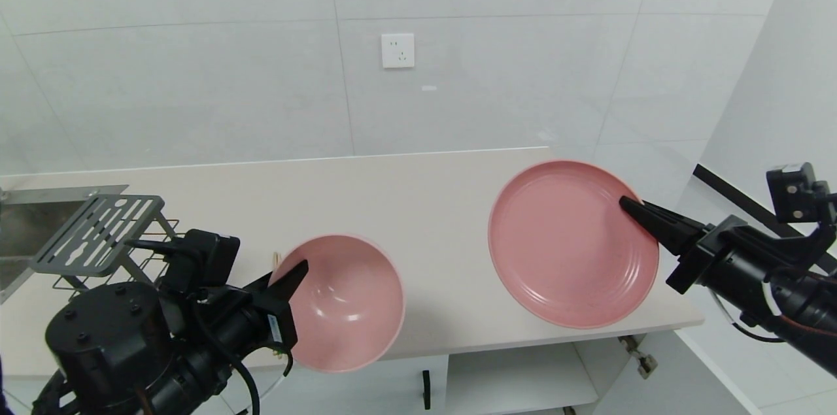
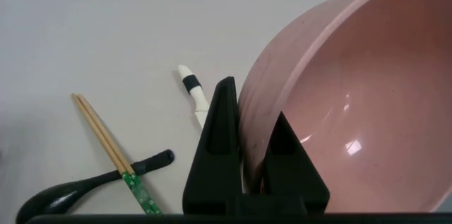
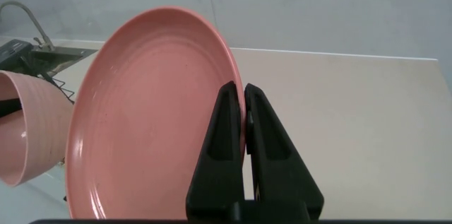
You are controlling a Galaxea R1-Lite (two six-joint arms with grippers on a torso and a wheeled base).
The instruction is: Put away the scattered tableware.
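My left gripper (image 1: 297, 269) (image 2: 253, 114) is shut on the rim of a pink bowl (image 1: 350, 302) (image 2: 360, 97), held tilted above the counter's front edge. My right gripper (image 1: 631, 204) (image 3: 244, 97) is shut on the rim of a pink plate (image 1: 565, 242) (image 3: 152, 111), lifted and tilted over the counter's right end. Below the bowl on the counter lie wooden chopsticks (image 2: 111, 150), a black spoon (image 2: 78, 189) and a white spoon handle (image 2: 194, 93).
A grey metal dish rack (image 1: 98, 232) stands at the counter's left by the sink (image 1: 26, 219). The beige counter (image 1: 418, 206) has free room in the middle. A tiled wall with a socket (image 1: 397, 50) is behind. An open cabinet shows below the counter.
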